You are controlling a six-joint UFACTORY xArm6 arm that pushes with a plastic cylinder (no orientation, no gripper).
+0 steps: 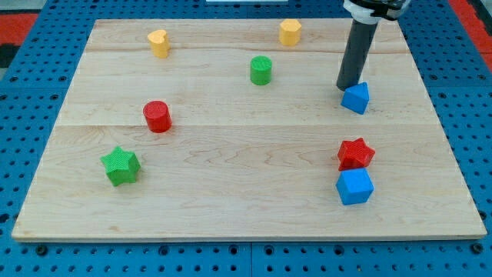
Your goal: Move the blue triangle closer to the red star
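Tip (345,86) touching blue triangle (356,98); red star (355,153) below, path seemingly unobstructed

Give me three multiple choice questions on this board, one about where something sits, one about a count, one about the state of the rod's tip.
1. What lies just below the red star in the view?
A. green cylinder
B. blue cube
C. yellow block

2. How many green blocks are on the board?
A. one
B. two
C. three

3. How does my tip stand to the blue triangle?
A. right beside it, on its upper left
B. far off, at the view's left
C. resting on top of it

Answers:
B, the blue cube touches the star's lower edge.
B, a green cylinder and a green star.
A, the rod's end meets the table by the triangle's upper-left corner.
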